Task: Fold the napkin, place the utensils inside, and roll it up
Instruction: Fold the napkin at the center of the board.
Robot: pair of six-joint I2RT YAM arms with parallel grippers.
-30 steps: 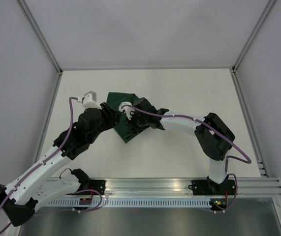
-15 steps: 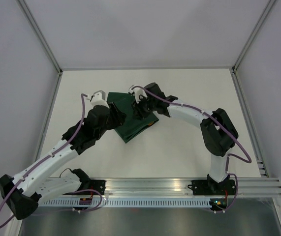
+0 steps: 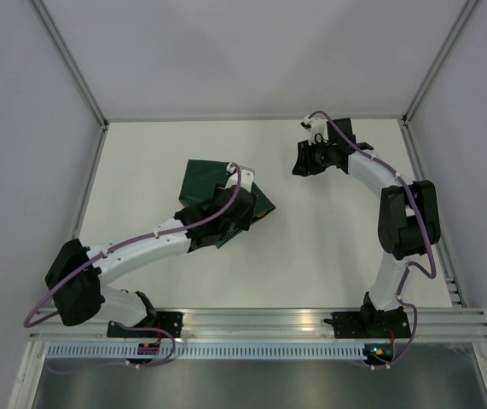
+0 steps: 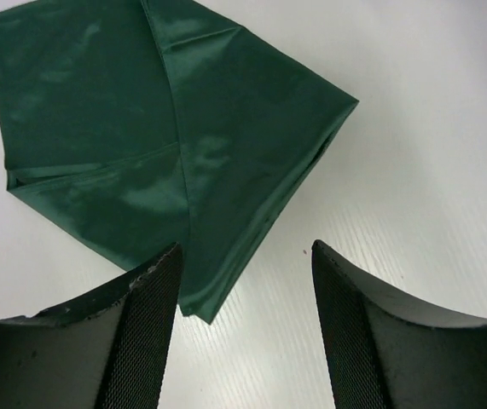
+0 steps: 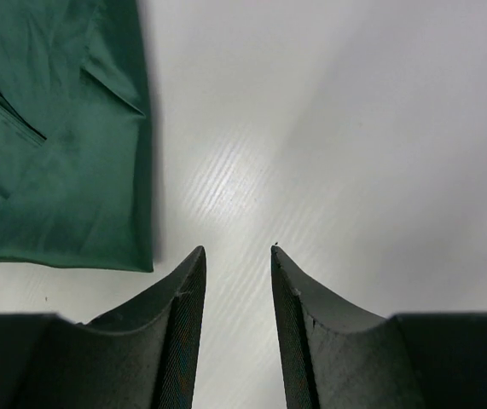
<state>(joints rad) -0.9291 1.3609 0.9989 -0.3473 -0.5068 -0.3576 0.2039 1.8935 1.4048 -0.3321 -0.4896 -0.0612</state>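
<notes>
The napkin (image 4: 141, 128) lies folded on the bench (image 4: 431, 128). The left tool (image 4: 243, 256) and right tool (image 5: 237, 251) gape, holding nothing. Next, probably, the left tool folds it further.

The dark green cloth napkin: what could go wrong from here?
1. The dark green cloth napkin lies in uneven, overlapping layers; the open left gripper, near its corner, might pinch only one layer and spoil the fold.
2. The right gripper is empty and away from the napkin, so nothing pins it; it could slide on the white table.
</notes>
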